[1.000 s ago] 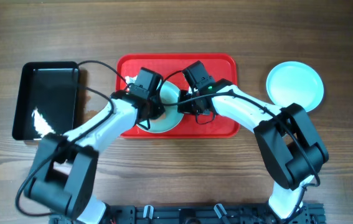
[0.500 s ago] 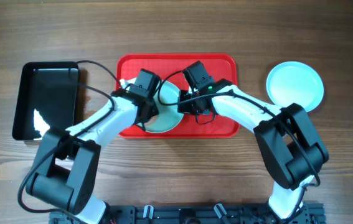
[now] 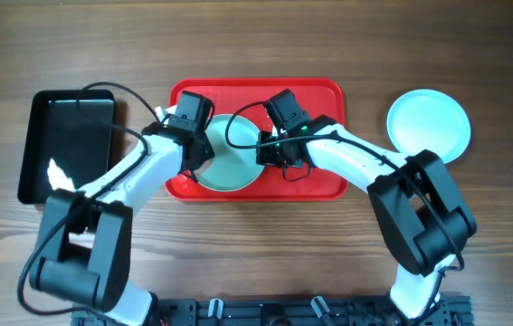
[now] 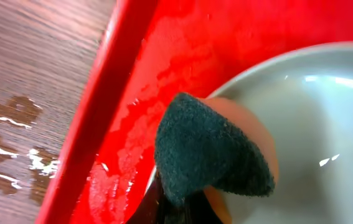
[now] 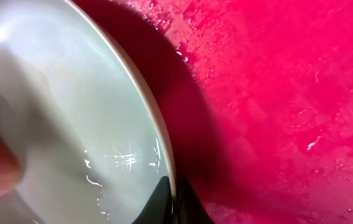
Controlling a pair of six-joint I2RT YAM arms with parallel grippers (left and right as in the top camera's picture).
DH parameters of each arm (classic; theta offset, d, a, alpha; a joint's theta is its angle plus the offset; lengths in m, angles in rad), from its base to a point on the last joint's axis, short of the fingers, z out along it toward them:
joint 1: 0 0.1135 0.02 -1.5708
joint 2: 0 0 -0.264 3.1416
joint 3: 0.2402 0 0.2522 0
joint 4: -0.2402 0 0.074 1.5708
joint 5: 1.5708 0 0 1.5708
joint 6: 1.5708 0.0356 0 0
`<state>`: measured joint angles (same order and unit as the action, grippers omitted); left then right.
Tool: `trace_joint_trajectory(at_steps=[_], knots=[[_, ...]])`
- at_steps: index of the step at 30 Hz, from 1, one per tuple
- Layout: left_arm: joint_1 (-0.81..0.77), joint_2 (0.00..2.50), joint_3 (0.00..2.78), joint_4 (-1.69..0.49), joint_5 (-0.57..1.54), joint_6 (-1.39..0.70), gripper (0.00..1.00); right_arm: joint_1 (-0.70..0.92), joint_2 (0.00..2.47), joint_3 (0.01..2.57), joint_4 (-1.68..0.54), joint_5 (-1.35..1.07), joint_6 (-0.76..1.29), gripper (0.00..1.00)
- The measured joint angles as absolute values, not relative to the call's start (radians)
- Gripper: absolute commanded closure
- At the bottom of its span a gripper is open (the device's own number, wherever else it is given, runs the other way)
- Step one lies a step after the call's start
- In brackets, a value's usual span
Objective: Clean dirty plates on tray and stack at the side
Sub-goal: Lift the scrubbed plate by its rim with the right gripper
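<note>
Inward leaning, left claw (image 4: 176,206) pinches sponge (image 4: 210,152), right claw (image 5: 171,200) plate (image 5: 70,112)

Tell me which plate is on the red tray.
The middle plate, on the red tray; the other plate rests on the table, far right.

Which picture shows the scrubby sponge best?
The left wrist view: the sponge is close up, dark scrubbing side showing, at the rim of the plate. Overhead, the left gripper hides it. The right wrist view shows the sponge only as a blur.
</note>
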<state>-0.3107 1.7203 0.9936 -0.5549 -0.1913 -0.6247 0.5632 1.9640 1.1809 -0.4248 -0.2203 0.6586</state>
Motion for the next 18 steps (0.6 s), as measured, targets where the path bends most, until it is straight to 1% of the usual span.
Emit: trace_joint_trajectory(at_steps=[9,14,18], knots=[[-0.278,1.415,1.019,-0.563,-0.245,-0.625,0.96,0.559,1.964,1.182,-0.43,-0.216,0.658,0.96],[-0.278,1.376,1.026,-0.612,-0.173,-0.625,0.96,0.558,1.964,1.193,-0.46,-0.196,0.65,0.96],[-0.279,1.387,1.026,-0.646,-0.093,-0.625,0.96,0.54,1.959,1.233,-0.593,-0.16,0.624,0.96]])
